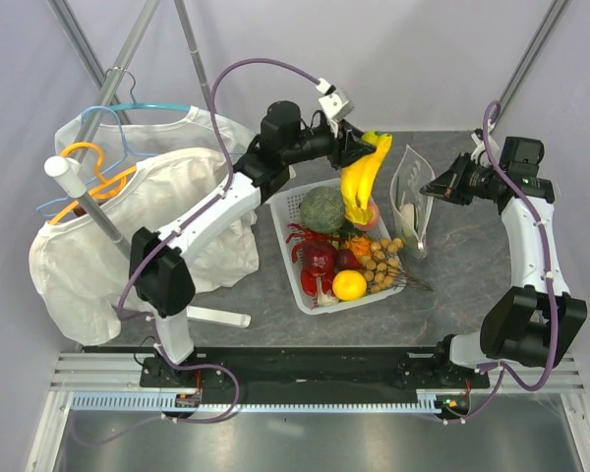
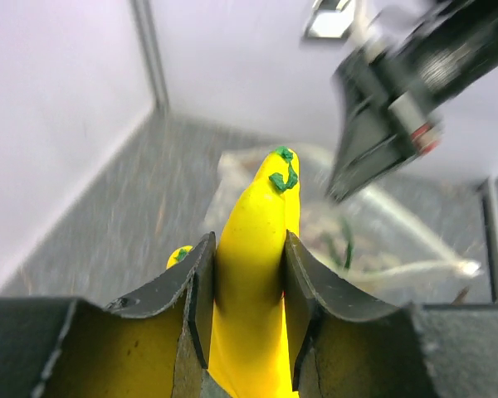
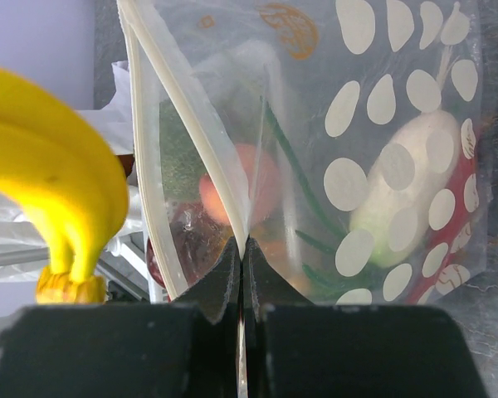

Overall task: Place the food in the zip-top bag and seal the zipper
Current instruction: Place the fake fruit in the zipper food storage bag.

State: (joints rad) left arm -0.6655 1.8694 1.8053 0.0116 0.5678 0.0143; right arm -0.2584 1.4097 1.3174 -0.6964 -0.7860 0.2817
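Nearest my bases on the grey desk [image 1: 452,285] sits the white slotted plastic basket [image 1: 320,307]. It holds a round green netted melon [image 1: 323,208], a dark red round piece [image 1: 320,258], a round yellow fruit [image 1: 349,284], a cluster of small brown balls [image 1: 382,261] and some bright red pieces I cannot name. Over its far corner, my left hand [image 2: 248,250] is clamped onto the yellow toy banana bunch [image 2: 257,215], one finger pressed against each side of a banana. The bunch hangs in the air beside the bag and outside it. To the right, my right hand [image 3: 242,257] is pinched fully closed on a fold of the clear zip-top bag printed with white dots [image 3: 382,124]. Its pale zipper strip [image 3: 191,133] runs up and away from my fingertips. The bag stands tilted on the desk just right of the basket, and in it lie a pale whitish-green vegetable [image 3: 398,191], thin green stems and something red along the far side.
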